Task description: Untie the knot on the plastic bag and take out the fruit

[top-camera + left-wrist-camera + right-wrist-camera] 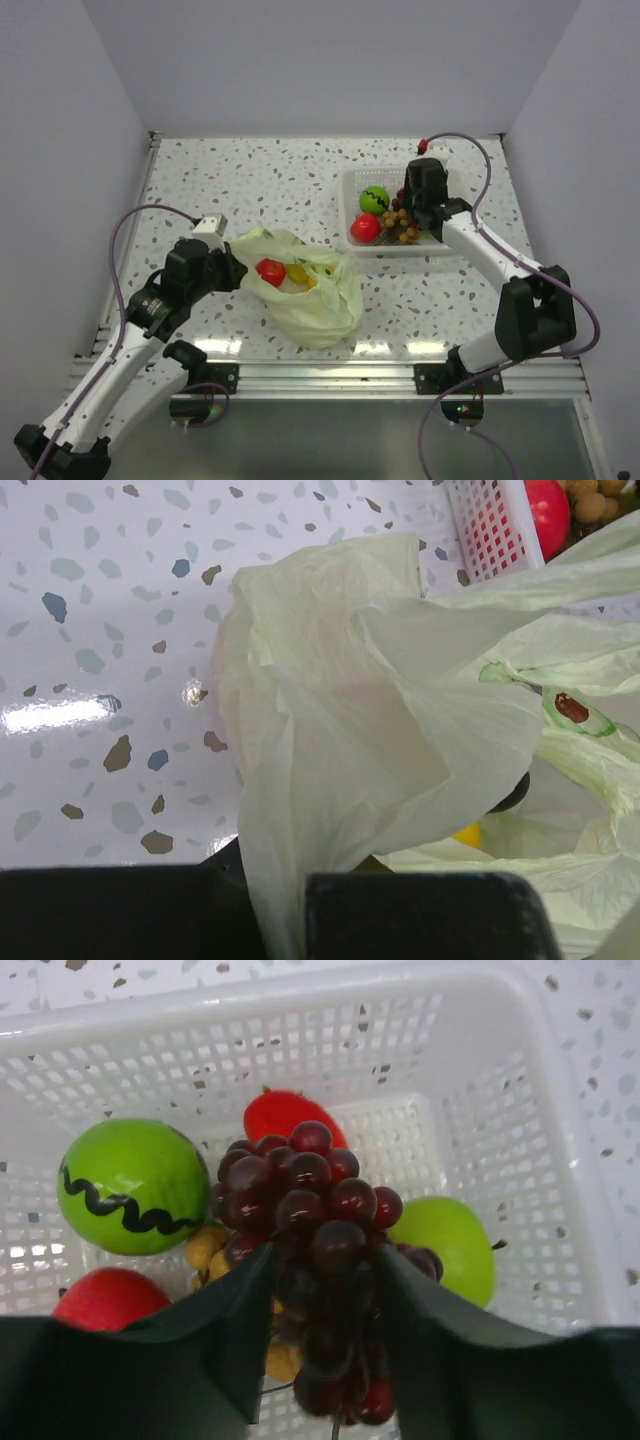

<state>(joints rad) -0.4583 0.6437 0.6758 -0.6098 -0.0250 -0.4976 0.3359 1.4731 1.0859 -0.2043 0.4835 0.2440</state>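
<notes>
Pinching one green bag (312, 295) near table's (250, 180) front edge, left gripper (235, 270) clenched; one red fruit (270, 270), yellow pieces (298, 272) inside. Right gripper (325, 1290) flanks one grape bunch (300, 1185) over back-right basket (300, 1000), grip unclear.

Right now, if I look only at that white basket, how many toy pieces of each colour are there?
Green: 2, the striped ball and the apple
Red: 2, the far red fruit and the near red fruit
Dark purple: 1, the grape bunch, between the fingers of the right gripper
Tan: 1, the tan cluster
Total: 6 at the white basket
</notes>
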